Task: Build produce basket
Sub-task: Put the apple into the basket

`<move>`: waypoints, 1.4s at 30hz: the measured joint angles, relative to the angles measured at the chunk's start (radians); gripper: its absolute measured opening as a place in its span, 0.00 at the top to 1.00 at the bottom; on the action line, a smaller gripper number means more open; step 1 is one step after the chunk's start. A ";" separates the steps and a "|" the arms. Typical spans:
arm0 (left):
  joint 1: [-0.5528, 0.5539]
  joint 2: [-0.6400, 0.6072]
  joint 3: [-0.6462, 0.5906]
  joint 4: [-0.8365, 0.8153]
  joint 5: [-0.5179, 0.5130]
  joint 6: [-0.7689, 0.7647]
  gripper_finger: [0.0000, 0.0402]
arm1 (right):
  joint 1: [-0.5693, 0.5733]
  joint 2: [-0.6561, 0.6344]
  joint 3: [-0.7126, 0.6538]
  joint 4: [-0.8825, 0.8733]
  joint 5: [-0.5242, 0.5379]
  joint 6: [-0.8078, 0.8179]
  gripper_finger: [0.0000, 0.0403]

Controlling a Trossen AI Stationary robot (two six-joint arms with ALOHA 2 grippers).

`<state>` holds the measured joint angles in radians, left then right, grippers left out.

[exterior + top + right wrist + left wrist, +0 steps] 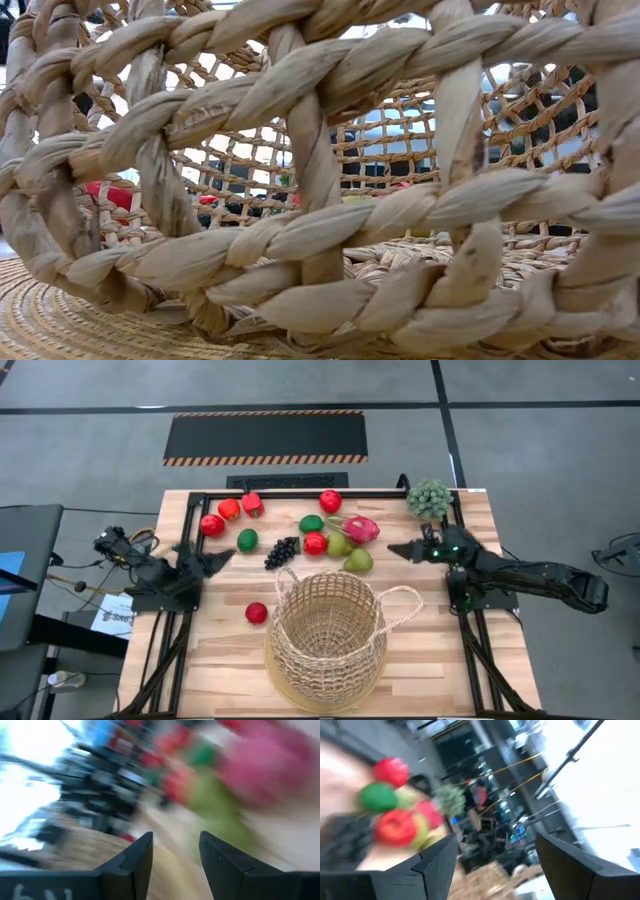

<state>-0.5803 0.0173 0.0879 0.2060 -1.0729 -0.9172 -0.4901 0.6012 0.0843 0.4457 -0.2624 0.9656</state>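
The left tool [222, 556] hangs over the tabletop [200, 660] with its two fingers apart and nothing between them. Just past its tip sit a green lime [247, 539] and a dark grape bunch [281, 551]. A little farther out and to one side lie a red apple [212, 525], a tomato [230, 509] and another red fruit [252, 504]. One more red apple [257, 613] lies alone, nearer to the arm's base side, just beside the basket [328, 628].

The right tool [400, 549] hangs on the other side. Its fingers are apart too, with a small gap, and they hold nothing. Right in front of its tip sits a green pear [359, 561]. Close behind that are the pink dragon fruit [360, 528], another pale green fruit [338, 545], a red tomato [315, 543] and a green lime [311, 524]. A red apple [330, 501] sits farther off. A pale green spiky ball [429, 499] sits off to the side of this tool, near the tabletop's far corner.

The big wicker basket stands upright between the two arms, nearer the front edge than either tool. No fruit shows inside it.
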 joint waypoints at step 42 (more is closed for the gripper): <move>0.408 0.828 1.163 -0.893 0.486 0.260 0.23 | 0.008 0.125 0.659 -0.696 0.110 -0.506 0.35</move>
<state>-0.1723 0.8458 1.2506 -0.6875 -0.5872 -0.6572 -0.4820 0.7265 0.7437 -0.2501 -0.1520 0.4599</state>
